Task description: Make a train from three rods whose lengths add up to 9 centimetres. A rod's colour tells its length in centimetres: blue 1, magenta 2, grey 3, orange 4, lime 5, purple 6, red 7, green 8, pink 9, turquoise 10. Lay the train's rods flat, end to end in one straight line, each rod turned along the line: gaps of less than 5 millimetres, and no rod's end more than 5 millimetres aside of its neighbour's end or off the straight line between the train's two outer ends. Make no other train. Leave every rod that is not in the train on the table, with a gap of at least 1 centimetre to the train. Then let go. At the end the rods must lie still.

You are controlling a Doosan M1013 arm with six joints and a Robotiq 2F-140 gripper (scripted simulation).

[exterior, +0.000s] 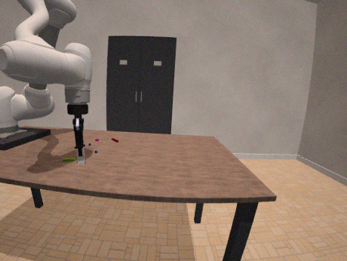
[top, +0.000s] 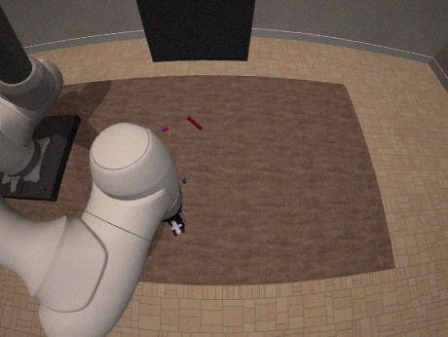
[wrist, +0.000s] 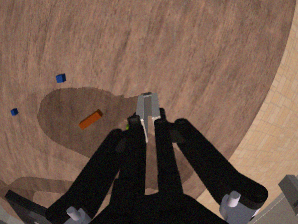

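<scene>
You have the tool pinching what looks like the grey rod; pickup seems in hand, so lift straight, then align it.

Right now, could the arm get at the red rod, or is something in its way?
Probably yes. The red rod lies uncovered, apart from the magenta one, though the nearly closed fingers would have to open.
</scene>
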